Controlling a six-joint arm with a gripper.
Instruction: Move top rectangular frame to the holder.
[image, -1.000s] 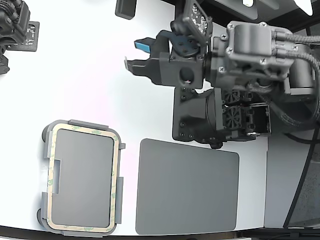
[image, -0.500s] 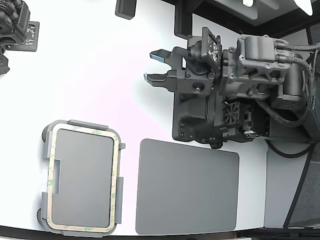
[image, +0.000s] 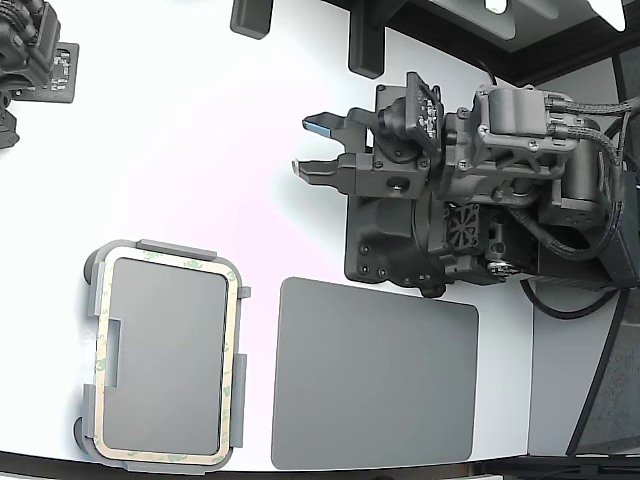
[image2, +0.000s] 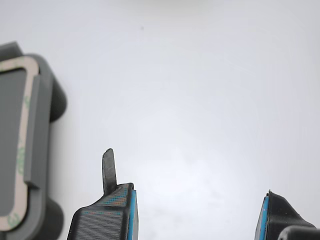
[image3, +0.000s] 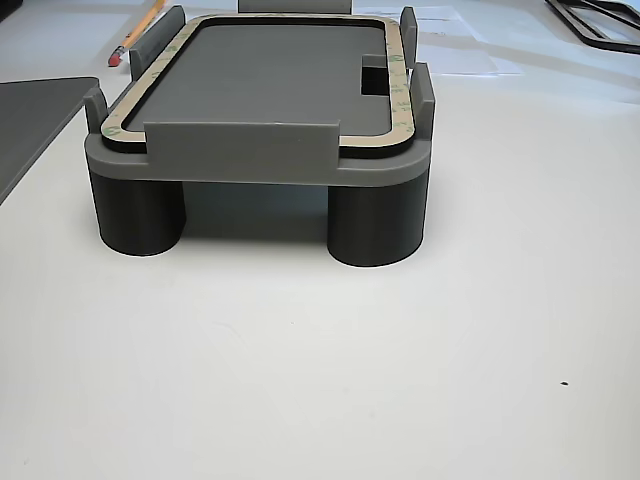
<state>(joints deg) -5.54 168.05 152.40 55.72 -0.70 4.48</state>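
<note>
Since a second ago the arm has swung and drawn back toward the exterior view's right, so the claw (image: 312, 146) now sits closer in against the dark base block, and over the last half second it has barely shifted. Its two blue-padded fingers (image2: 131, 215) stand apart with nothing between them, only bare white tabletop (image: 180, 130) showing in the gap in the wrist view. The top rectangular frame (image: 233, 370) lies in the holder (image: 93, 300), its tan band with greenish marks running just inside the holder's raised tabs, at the lower part of the exterior view's left and well apart from the claw. In the low side view the frame (image3: 395, 90) sits flat on the holder's top deck between the upright tabs, and the holder (image3: 250, 165) stands on round legs on the tabletop. A corner of the frame (image2: 22, 145) and the holder's edge (image2: 50, 100) show at the border of the wrist view. A flat dark grey mat (image: 375, 375) lies just beside the holder on the exterior view's right. A pencil (image3: 138, 28) lies behind the holder in the side view.
</note>
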